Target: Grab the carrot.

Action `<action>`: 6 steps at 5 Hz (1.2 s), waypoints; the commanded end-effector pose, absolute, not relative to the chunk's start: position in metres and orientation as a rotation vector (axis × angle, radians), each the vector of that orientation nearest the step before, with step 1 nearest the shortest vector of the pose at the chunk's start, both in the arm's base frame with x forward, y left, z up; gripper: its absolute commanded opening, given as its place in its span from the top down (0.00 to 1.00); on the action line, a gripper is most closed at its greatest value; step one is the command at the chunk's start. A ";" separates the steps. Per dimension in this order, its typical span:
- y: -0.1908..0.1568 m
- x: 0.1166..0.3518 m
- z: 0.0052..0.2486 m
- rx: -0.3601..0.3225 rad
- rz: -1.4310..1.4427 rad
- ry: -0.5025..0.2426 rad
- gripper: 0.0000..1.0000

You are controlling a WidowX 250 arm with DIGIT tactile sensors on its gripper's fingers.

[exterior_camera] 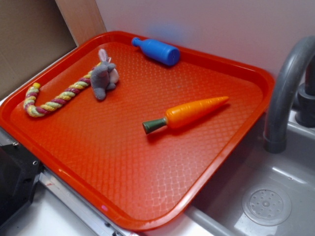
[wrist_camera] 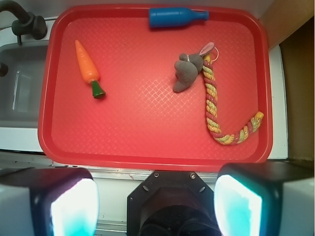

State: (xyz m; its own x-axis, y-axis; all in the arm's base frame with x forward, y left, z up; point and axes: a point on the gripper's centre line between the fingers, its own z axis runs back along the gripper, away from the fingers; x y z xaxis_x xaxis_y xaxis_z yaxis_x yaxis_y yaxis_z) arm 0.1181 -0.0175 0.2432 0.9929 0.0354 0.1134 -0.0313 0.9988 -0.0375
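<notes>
The gripper (wrist_camera: pixel 156 199) is showing only in the wrist view, where its two fingers (wrist_camera: pixel 74 206) are sitting wide apart at the bottom edge, holding nothing, above the near rim of the tray (wrist_camera: pixel 147 142). There the carrot (wrist_camera: pixel 87 67) is lying at the tray's left side, stem toward the gripper, well apart from the bottle (wrist_camera: pixel 176 17) and bunny (wrist_camera: pixel 187 72). In the exterior view, the carrot (exterior_camera: pixel 189 113) is lying flat right of the tray's (exterior_camera: pixel 123 172) middle, tip pointing toward the faucet (exterior_camera: pixel 285 88).
</notes>
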 end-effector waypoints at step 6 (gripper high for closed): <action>-0.094 0.247 0.145 -0.071 0.060 -0.344 0.00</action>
State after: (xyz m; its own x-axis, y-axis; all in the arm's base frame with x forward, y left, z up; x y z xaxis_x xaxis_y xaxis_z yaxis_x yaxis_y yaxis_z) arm 0.2396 -0.0880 0.1259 0.9565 0.0692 0.2835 -0.0564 0.9970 -0.0528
